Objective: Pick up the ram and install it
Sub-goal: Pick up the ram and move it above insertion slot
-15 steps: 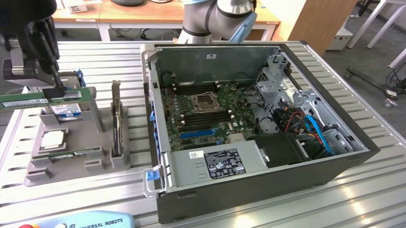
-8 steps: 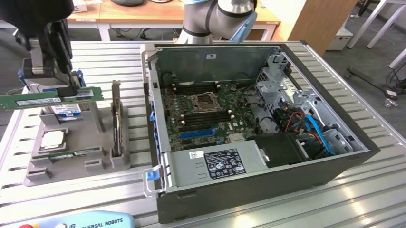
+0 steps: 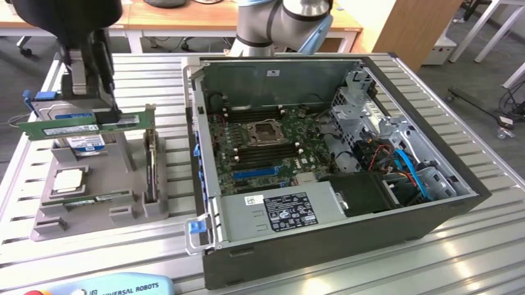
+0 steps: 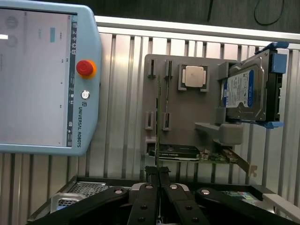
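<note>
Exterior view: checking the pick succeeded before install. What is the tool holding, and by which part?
The tool is shut on the ram, gripping its upper long edge near the middle, above the gray tray.

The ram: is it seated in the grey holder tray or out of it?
Out: the shut gripper holds the ram level above the grey holder tray.
</note>
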`<state>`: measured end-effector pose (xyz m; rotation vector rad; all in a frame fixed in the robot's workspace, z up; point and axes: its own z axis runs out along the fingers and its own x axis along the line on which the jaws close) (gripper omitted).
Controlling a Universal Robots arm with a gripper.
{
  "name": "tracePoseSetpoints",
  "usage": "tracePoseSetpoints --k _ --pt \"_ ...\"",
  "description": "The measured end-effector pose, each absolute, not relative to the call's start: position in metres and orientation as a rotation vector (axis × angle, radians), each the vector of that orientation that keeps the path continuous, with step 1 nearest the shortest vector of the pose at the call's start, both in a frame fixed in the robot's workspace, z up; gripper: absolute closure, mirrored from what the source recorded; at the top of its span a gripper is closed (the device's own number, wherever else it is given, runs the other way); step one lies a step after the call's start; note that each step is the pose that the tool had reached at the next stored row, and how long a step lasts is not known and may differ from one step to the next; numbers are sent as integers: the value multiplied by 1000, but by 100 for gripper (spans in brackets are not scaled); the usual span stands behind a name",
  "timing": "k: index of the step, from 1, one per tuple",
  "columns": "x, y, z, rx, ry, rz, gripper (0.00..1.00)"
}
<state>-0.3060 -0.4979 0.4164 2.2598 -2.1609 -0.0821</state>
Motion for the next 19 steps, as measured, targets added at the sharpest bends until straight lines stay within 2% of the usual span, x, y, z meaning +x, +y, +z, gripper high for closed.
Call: tracePoseSetpoints --k 19 --pt "-264 -498 416 2267 -2155 -85 89"
